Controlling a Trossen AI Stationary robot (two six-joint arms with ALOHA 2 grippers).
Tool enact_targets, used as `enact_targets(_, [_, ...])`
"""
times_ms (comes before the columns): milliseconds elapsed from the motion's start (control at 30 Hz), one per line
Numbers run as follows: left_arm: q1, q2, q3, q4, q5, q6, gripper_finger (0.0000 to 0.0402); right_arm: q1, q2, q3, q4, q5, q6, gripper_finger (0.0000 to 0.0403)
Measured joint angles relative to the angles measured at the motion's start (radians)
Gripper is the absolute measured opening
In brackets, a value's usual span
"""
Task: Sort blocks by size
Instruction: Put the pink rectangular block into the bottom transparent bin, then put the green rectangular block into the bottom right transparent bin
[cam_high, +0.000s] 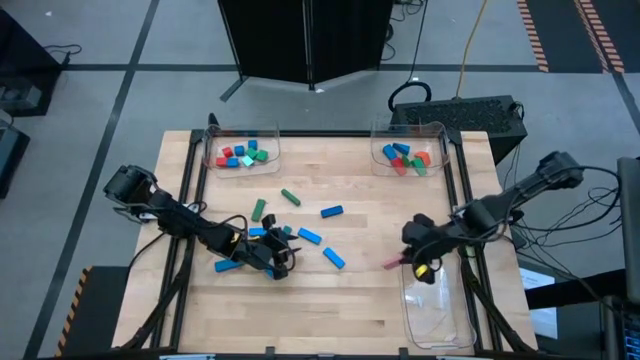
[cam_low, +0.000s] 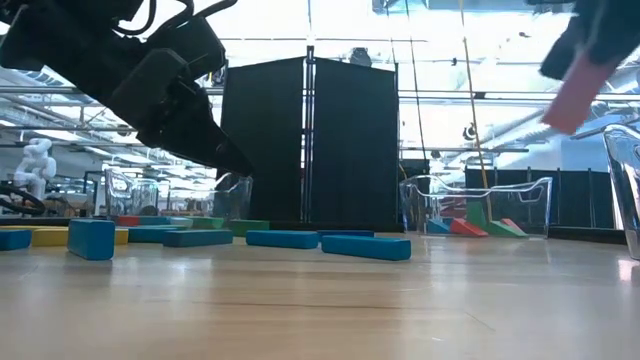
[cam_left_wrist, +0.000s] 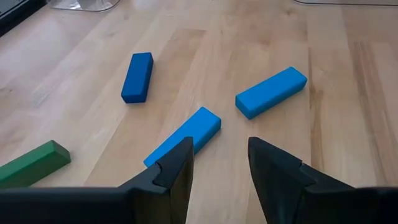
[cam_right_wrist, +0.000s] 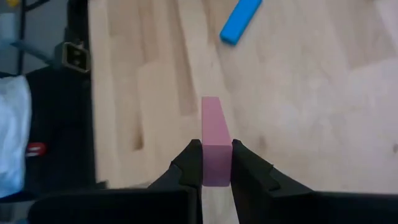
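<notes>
1. Three clear plastic trays are seen on the wooden table (cam_high: 330, 300): a left far tray (cam_high: 241, 146) and a right far tray (cam_high: 409, 146), each already holding small blocks in blue, red and green, and a near tray (cam_high: 436, 310) at the right front edge, whose contents cannot be made out.
2. Loose blocks are scattered across the middle of the table: a dark blue bar (cam_left_wrist: 137, 76), two lighter blue bars (cam_left_wrist: 271, 92) (cam_left_wrist: 183, 135) and a green bar (cam_left_wrist: 32, 163), all lying flat and apart from one another.
3. Nothing is seen standing between the left gripper (cam_left_wrist: 219, 163) and the nearest lighter blue bar, which lies just beside its fingertips.
4. The left gripper's fingers are held apart above the table with nothing between them.
5. A pink block (cam_right_wrist: 215, 138) is pinched at one end by the right gripper (cam_right_wrist: 216, 163), whose fingers are pressed against its sides.
6. The pink block is held lifted over the table's right side, close to the near tray.
</notes>
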Motion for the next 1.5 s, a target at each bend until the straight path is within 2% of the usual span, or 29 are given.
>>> enact_targets(233, [0.001, 0.000, 0.000, 0.004, -0.018, 0.000, 0.0155, 0.068, -0.080, 0.000, -0.081, -0.020, 0.153, 0.0042])
enact_targets(467, [0.001, 0.000, 0.000, 0.004, -0.022, 0.002, 0.0155, 0.135, -0.099, 0.000, -0.227, -0.073, 0.339, 0.0042])
enact_targets(667, [0.001, 0.000, 0.000, 0.003, -0.027, 0.002, 0.0155, 0.179, -0.098, 0.000, -0.227, -0.095, 0.423, 0.0042])
enact_targets(867, [0.001, 0.000, 0.000, 0.002, -0.041, 0.002, 0.0155, 0.216, -0.050, -0.010, -0.219, -0.043, 0.452, 0.0042])
enact_targets(967, [0.001, 0.000, 0.000, -0.002, -0.080, 0.001, 0.0155, 0.223, 0.007, -0.016, -0.214, -0.046, 0.461, 0.0043])
enact_targets(1033, [0.001, 0.000, 0.000, -0.002, -0.141, -0.002, 0.0155, 0.230, 0.042, -0.016, -0.200, -0.063, 0.465, 0.0045])
enact_targets(1233, [0.002, 0.000, 0.000, -0.035, -0.307, -0.053, 0.0155, 0.248, 0.141, -0.016, -0.147, -0.083, 0.502, 0.0087])
enact_targets(1500, [0.008, 0.000, 0.000, -0.051, -0.323, -0.054, 0.0155, 0.248, 0.223, -0.016, -0.151, -0.122, 0.502, 0.0157])
